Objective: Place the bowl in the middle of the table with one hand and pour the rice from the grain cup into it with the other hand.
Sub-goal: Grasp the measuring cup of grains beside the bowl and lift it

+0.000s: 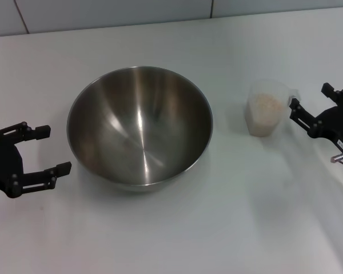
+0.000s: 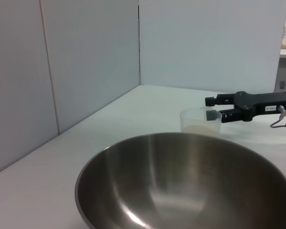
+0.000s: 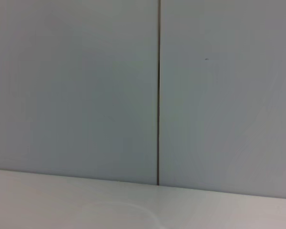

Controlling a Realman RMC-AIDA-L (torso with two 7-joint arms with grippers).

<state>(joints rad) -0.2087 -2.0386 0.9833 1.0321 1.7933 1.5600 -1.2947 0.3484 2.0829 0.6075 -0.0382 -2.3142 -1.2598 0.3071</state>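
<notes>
The bowl sits empty near bench centre, with the left claw spread wide and holding nothing just off its rim at 9 o'clock. The grain cup, upright with its rice inside, stands at the bowl's 3 o'clock, where the right claw stands open just beside its handle side. Risk: the light cup may be nudged or tipped if the prongs close off-centre, spilling rice onto the bench; the left claw may also knock the bowl.
</notes>
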